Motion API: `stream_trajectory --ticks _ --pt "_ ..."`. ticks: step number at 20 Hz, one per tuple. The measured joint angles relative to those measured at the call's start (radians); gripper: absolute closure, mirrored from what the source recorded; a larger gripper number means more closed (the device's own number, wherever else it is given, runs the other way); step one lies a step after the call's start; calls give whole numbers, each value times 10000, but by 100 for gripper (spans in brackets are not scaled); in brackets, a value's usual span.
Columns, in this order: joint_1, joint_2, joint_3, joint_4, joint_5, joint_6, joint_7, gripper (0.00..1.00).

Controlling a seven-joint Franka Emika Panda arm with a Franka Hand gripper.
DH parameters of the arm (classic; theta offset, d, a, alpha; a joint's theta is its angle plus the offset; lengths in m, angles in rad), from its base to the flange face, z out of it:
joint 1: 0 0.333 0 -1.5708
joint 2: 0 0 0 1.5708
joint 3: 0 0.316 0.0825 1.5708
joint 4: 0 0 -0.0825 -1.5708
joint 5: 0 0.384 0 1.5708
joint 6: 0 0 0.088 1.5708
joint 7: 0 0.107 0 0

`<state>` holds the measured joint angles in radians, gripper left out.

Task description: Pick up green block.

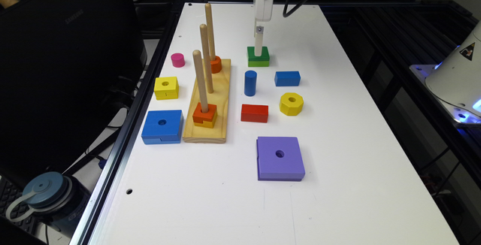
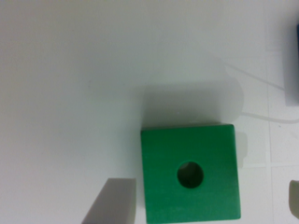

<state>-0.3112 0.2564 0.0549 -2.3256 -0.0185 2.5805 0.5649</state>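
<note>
The green block (image 1: 252,58) rests on the white table (image 1: 338,143) toward the far end, dark green on top with a lime lower layer. In the wrist view the green block (image 2: 189,175) lies flat with its round centre hole showing. My gripper (image 1: 258,49) has come down right over it. In the wrist view the gripper (image 2: 203,196) is open, one grey finger (image 2: 112,200) on one side of the block and the other finger (image 2: 294,196) at the frame edge on the opposite side, both apart from the block.
Just nearer than the green block are a blue cylinder (image 1: 250,83) and a blue rectangular block (image 1: 287,78). A wooden peg board (image 1: 221,98) with three tall pegs stands toward the exterior view's left. Other blocks include a red block (image 1: 254,113), a yellow octagon (image 1: 291,104) and a purple square (image 1: 280,158).
</note>
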Motion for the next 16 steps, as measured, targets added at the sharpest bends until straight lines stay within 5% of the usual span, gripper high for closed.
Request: stream_trajectory --ticks 7,12,16 --pt "-76 31 -8 14 -22 23 -53 0" --pt "-93 830 -9 53 -63 860 -55 0" --pt "-97 939 -9 175 -71 901 -55 0"
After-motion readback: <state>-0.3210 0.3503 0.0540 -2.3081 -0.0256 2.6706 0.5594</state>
